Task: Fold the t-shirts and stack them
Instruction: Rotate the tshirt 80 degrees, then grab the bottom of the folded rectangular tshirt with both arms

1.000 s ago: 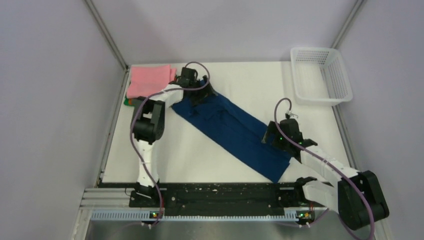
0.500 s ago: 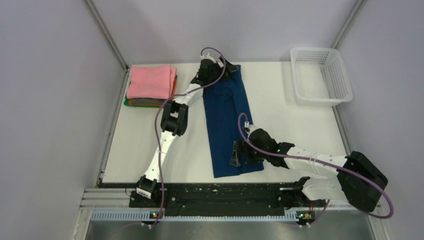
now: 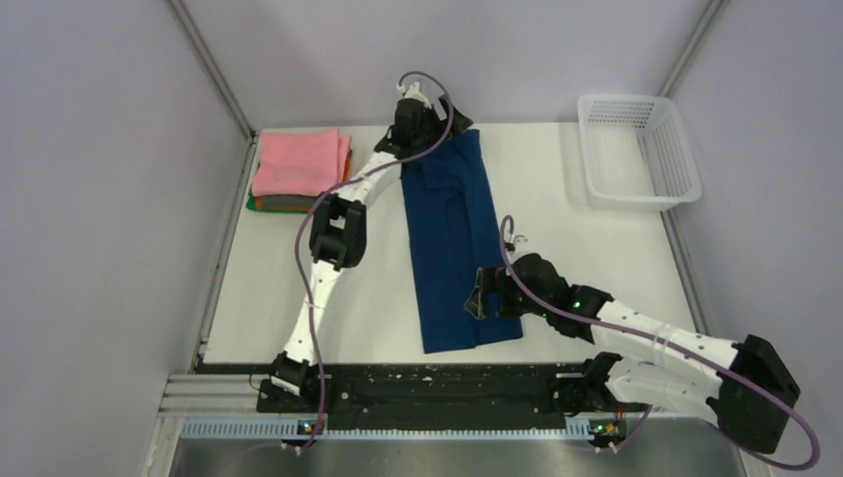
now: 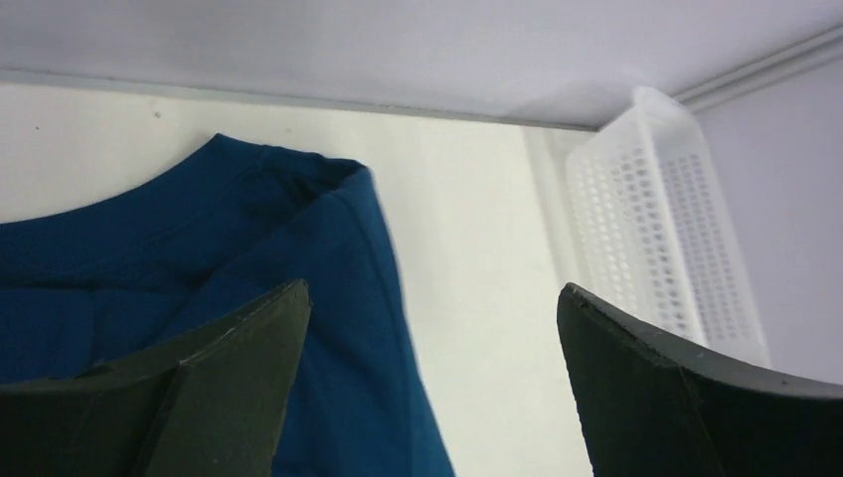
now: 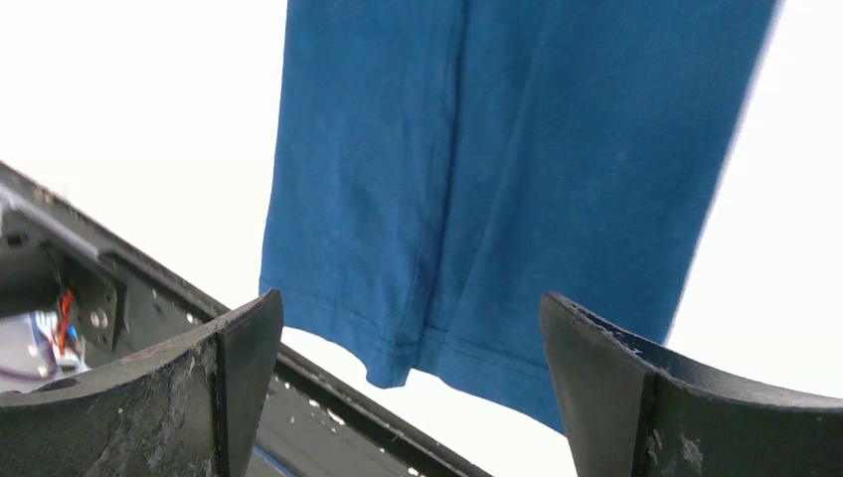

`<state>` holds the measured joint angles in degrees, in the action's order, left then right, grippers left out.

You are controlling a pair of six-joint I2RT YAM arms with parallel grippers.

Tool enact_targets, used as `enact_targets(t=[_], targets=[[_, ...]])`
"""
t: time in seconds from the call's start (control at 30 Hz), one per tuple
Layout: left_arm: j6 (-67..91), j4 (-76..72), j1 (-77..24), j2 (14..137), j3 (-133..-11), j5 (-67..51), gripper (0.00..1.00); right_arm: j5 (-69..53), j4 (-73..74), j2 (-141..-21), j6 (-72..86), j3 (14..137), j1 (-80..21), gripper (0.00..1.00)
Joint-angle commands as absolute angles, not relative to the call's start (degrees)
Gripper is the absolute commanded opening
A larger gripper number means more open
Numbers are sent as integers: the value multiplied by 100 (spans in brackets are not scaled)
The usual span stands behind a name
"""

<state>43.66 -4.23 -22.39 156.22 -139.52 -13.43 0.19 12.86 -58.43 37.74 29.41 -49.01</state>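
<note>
We start with the white table (image 3: 596, 258), where everything lies. Down its middle runs the navy t-shirt (image 3: 452, 248), laid out as one long narrow strip. Its collar end is at the far edge and its hem close to the near edge, and it lies flat apart from a few creases near the collar.

The white lattice basket (image 3: 636, 149) sits in the far right corner, well apart from the cloth. In the far left corner rests the stack of folded shirts (image 3: 296, 164), pink on top with orange and green edges showing beneath.

Our left hand (image 4: 432, 298) hovers over the collar end with its fingers spread wide and nothing between them. Our right hand (image 5: 411, 298) hangs above the hem, equally released, with the bottom edge of the shirt lying below the gap.

We judge the lengthwise fold to be done and the crosswise fold to be the step in hand. To do it well, we should come down squarely on the hem and pinch every layer, not just the top one. We then lift only a little and carry the hem straight along the strip towards the collar, keeping the side edges lined up. The collar end should be held down so the strip does not slide. The small creases want smoothing before the packet goes onto the pink pile.
</note>
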Motion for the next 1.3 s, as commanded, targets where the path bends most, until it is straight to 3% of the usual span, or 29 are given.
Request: enact_targets(t=[0.0,0.13,0.4,0.57,0.63,0.87,0.97,1.07,1.27], targets=[[3893,-447,-2243,13122,-12783,-1862,99,1412,1940,-5067,4303,3102,-4944,99],[4071,-51,-2374,11358,-10676,-2431,99,1388,2268,-4630,4494,2840,-4836,99],[3939,886,-3138,8805,-6507,-1726,99,877,2862,-5102,4495,2727,-4230,97],[4356,1438,-3591,7718,-4862,-1675,97,683,2660,-5312,4440,2564,-4212,93],[4569,1443,-3787,7454,-4344,-1780,96,641,2553,-5321,4447,2510,-4209,86],[5332,1056,-4146,6776,-3100,-2167,88,607,2408,-5291,4506,2326,-4209,67],[5470,951,-4433,6893,-3007,-2142,77,608,2349,-5325,4531,2231,-4210,60],[5510,1021,-4648,7344,-3076,-2221,59,658,2355,-5352,4593,2173,-4210,59],[5266,1668,-4853,7708,-3403,-1814,47,669,2355,-5420,4763,2031,-4210,51]])
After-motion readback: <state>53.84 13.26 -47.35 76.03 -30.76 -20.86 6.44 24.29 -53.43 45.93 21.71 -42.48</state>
